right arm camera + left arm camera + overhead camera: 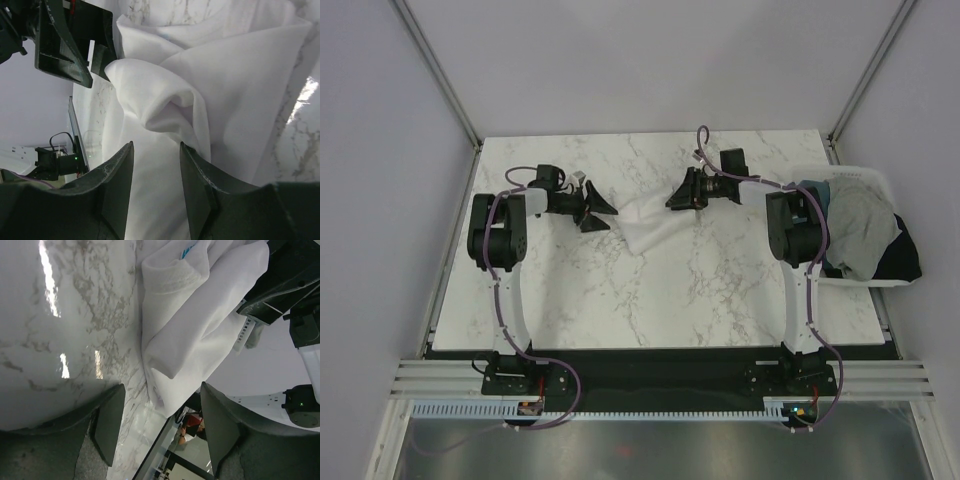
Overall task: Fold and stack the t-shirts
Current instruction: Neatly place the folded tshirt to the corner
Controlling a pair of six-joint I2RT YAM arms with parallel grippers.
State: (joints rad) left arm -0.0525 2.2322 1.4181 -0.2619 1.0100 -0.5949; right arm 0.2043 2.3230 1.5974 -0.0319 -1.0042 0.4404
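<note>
Bright even light; glare streaks on marble surface.

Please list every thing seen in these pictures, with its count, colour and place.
white t-shirt: one, white, crumpled mid-table between the grippers
grey t-shirt: one, light grey, draped over the bin
black t-shirt: one, black, bin's right side
teal t-shirt: one, teal-blue, bin's left end, mostly hidden
bin: one, white, table's right edge
table: one, grey-veined white marble, under everything
left gripper: one, black, jaws open, left of the white t-shirt
right gripper: one, black, jaws open, right of it
</note>
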